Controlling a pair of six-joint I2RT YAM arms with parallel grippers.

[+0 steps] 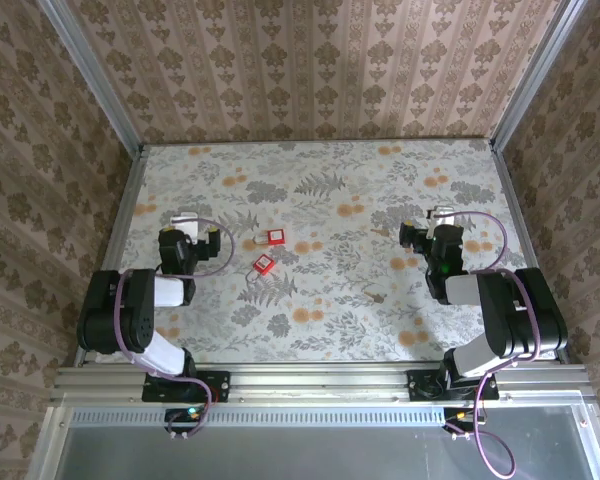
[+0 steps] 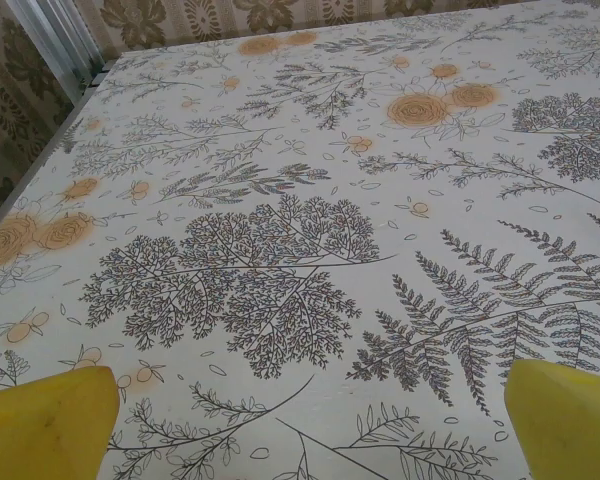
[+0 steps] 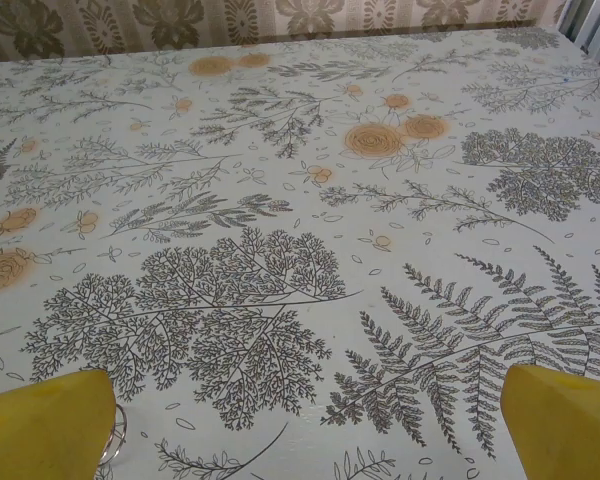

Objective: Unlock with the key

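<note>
Two small red pieces lie mid-table between the arms: a square one (image 1: 276, 236) and, just nearer, a second one (image 1: 263, 264) with thin metal trailing from it. Which is the lock and which is the key I cannot tell at this size. My left gripper (image 1: 185, 225) rests left of them and my right gripper (image 1: 440, 222) well to their right. In the left wrist view the left gripper (image 2: 308, 385) is open, yellow fingertips (image 2: 50, 420) wide apart over bare cloth. The right gripper (image 3: 305, 380) is also open, and a thin metal ring (image 3: 117, 437) peeks beside its left fingertip (image 3: 45, 425).
A floral-printed table (image 1: 320, 190) is walled by patterned panels with aluminium posts (image 1: 90, 75) at the back corners. A small dark speck (image 1: 377, 297) lies on the cloth near the right arm. An aluminium rail (image 1: 320, 380) runs along the near edge.
</note>
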